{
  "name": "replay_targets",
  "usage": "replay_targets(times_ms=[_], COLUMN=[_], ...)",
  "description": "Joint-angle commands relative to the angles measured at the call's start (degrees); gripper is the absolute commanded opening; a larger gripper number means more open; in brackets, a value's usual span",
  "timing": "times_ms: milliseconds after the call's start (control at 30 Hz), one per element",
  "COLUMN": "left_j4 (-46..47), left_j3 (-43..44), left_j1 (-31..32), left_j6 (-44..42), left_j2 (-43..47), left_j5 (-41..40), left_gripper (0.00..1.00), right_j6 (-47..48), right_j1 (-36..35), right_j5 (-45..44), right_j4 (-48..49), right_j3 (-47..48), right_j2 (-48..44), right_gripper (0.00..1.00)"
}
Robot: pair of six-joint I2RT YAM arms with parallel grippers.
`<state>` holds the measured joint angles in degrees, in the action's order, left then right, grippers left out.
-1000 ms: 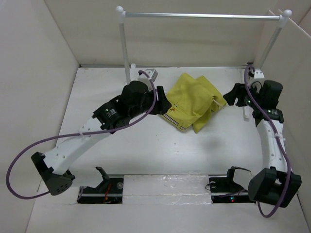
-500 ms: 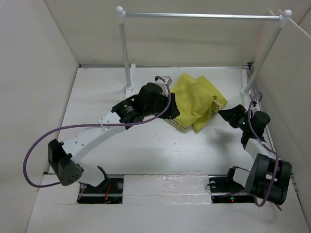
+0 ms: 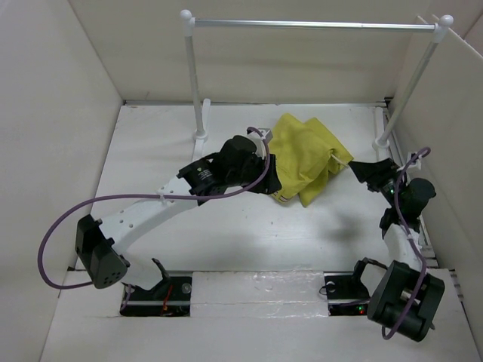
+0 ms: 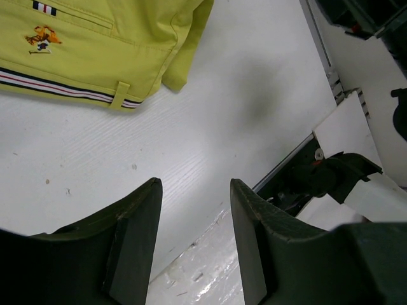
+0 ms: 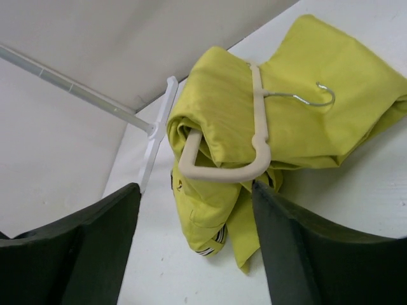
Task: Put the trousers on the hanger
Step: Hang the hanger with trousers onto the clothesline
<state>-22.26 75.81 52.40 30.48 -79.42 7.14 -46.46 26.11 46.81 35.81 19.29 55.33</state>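
Observation:
The mustard-yellow trousers [image 3: 302, 151] lie bunched on the table's far middle, with the striped waistband toward the near-left. In the right wrist view the trousers [image 5: 216, 108] are threaded through the cream-white hanger [image 5: 257, 121], whose metal hook [image 5: 311, 98] rests on the cloth. My left gripper [image 3: 269, 179] hovers at the waistband's near-left edge, open and empty. In its own view, the left gripper [image 4: 194, 210] points at bare table below the trousers [image 4: 95, 44]. My right gripper [image 3: 364, 170] is open and empty, just right of the pile. In the right wrist view, the gripper [image 5: 196, 190] faces the hanger.
A silver rail [image 3: 313, 24] on two white posts [image 3: 192, 75] spans the back of the table. Cardboard walls close in the left, back and right. The right post's foot [image 3: 385, 139] stands near my right gripper. The arm bases sit along the near edge [image 3: 256, 290].
My left gripper has moved right and nearer, to the waistband edge. My right arm has shifted a little toward the near side, and its gripper has dropped slightly, still beside the trousers.

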Motion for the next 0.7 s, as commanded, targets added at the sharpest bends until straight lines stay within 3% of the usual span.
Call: replay_targets(times_ms=[0, 167, 367, 667], left_j4=[0.8, 1.2, 1.4, 2.0], left_j3=[-0.9, -0.1, 0.8, -1.0], left_j1=[0.1, 0.1, 0.1, 0.1], left_j6=[-1.4, -1.6, -1.6, -0.6], left_j2=[1.5, 0.2, -0.2, 0.9], left_j5=[1.4, 3.1, 3.5, 2.7], left_gripper=[0.43, 0.42, 0.42, 0.42], right_j6=[3.8, -0.3, -7.2, -16.8], right_j1=[1.0, 0.4, -3.9, -13.5], right_j5=[2.5, -4.5, -7.5, -11.3], right_j4=[-6.1, -1.7, 9.5, 25.7], right_j3=[5.8, 6.9, 7.3, 6.9], right_j2=[1.4, 6.9, 18.7, 28.1], right_gripper=[0.78, 0.8, 0.72, 0.62])
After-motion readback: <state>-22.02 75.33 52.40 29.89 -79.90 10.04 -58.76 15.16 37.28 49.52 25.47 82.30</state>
